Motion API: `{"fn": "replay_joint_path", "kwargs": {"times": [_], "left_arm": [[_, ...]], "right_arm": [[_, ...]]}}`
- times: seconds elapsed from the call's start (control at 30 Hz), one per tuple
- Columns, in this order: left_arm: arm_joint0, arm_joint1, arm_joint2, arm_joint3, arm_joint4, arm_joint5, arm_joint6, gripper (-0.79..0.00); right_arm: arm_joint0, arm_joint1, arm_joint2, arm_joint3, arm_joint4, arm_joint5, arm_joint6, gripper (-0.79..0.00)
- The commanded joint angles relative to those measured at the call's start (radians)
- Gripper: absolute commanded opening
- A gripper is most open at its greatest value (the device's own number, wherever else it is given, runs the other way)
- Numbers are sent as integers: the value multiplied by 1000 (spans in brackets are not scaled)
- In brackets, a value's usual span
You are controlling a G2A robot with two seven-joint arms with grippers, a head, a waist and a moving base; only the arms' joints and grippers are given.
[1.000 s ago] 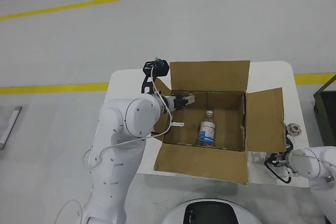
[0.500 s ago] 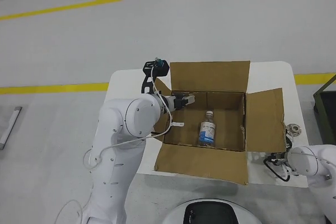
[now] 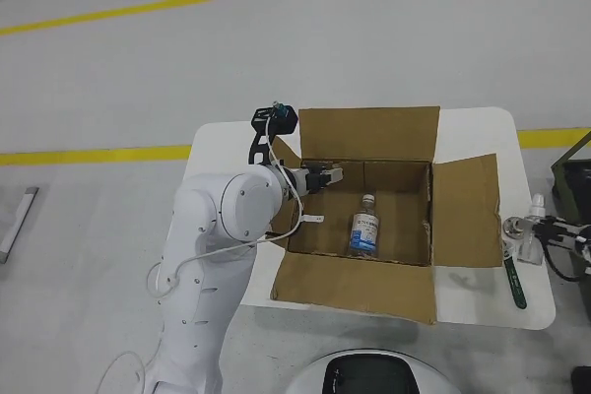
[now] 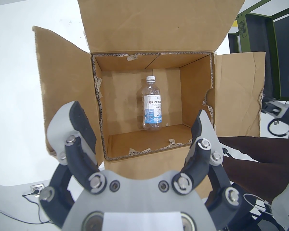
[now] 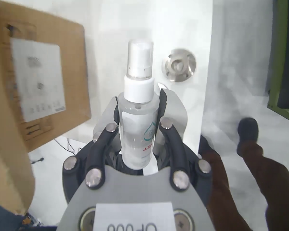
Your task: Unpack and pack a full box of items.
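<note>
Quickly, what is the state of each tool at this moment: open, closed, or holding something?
Left tool: open, holding nothing.
Right tool: closed on a spray bottle.

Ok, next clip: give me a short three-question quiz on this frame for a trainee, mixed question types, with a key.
1. True or false: the left gripper is shut on the clear bottle in the cardboard box.
2. What does the right gripper hold? A a spray bottle; B a roll of tape; C nothing.
3. Fill in: the metal flange lies on the white ___, outside the box.
Key: 1 false: it is open, and the bottle lies free on the box floor. 2 A. 3 table.
</note>
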Motion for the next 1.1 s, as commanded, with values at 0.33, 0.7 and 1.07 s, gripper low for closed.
{"fn": "replay_joint_path", "kwargs": {"times": [0.33, 0.7, 1.07], "left_arm": [[39, 6, -19, -31, 24, -17, 60, 0], [73, 26, -112, -113, 125, -3, 34, 0], [87, 35, -157, -141, 166, 3, 32, 0]], "right_arm": [[-34, -1, 142, 22, 596, -147, 0, -785], [37, 14, -9, -45, 739, -179, 10, -785], [220, 24, -375, -73, 478, 24, -75, -785]]}}
